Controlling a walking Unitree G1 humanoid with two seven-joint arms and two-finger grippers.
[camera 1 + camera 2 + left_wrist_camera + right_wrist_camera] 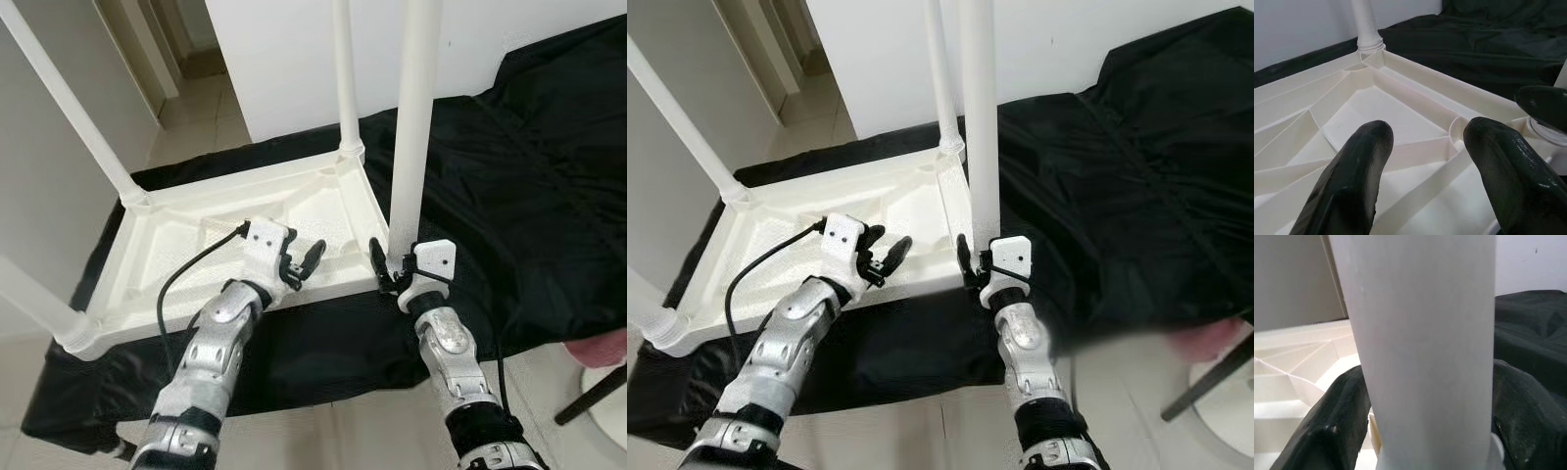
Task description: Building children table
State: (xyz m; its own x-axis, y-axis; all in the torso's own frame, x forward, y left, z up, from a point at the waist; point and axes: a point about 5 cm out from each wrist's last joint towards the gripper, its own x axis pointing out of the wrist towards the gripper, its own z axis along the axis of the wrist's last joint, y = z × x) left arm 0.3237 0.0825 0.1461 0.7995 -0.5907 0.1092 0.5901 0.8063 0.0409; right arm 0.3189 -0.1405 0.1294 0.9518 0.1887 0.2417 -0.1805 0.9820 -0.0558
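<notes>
Upturned children table (225, 240) on black cloth (529, 176), legs at 9, 10 and 12 o'clock already up. Left end effector (304, 262) spread, empty, above near rim. Right end effector (390, 266) pinching fourth leg (411, 127) at 3 o'clock corner socket. Keep leg vertical, press straight down, brace rim.

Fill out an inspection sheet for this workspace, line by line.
Surface: black cloth over a low platform.
Job's things: white plastic tabletop lying upside down; legs standing in its corners; fourth leg upright at the near right corner.
Clutter: nothing seen.
Grippers: right gripper shut on the fourth leg's base; left gripper open over the tabletop's underside.
Cables: black cable looping from the left wrist.
Surroundings: white wall, tiled floor, pink object at right.
</notes>
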